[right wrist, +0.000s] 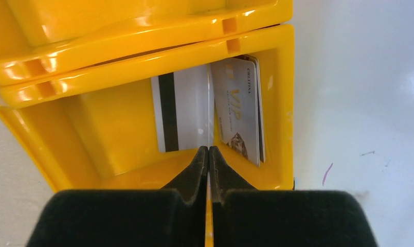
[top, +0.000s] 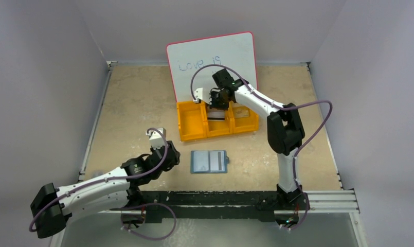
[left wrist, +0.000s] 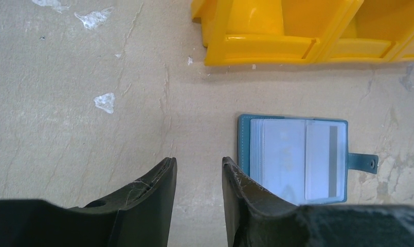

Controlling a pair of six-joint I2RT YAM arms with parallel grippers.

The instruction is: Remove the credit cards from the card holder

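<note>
Reaching over the bin: my right gripper (right wrist: 209,149) hangs above the middle compartment of the orange bin (right wrist: 117,128), on the far side of the bench (left wrist: 66,144).
Right gripper state: fingers pressed together. A thin pale edge runs up from the tips, and I cannot tell whether it is a card nipped there or the edge of the card lying below.
Credit cards (right wrist: 210,110): two faces show in that middle compartment.
Silver card (right wrist: 181,110): it lies on the compartment floor, with a black stripe along one side.
VIP card (right wrist: 238,113): it stands against the far wall, the one on the whiteboard side, with further thin edges stacked behind it.
Left gripper (left wrist: 198,162): fingers spread partway with nothing between them. It is above bare bench, just left of the card holder and not touching it.
Card holder (left wrist: 292,159): this teal wallet lies open and flat on the bench, near of the bin and between my two arms. Its snap tab points right.
Grey-striped card (left wrist: 330,159): it shows through the holder's right-hand clear pocket.
Whiteboard (top: 215,62): pink-rimmed, it stands upright just behind the bin with "Love is" written in blue.
</note>
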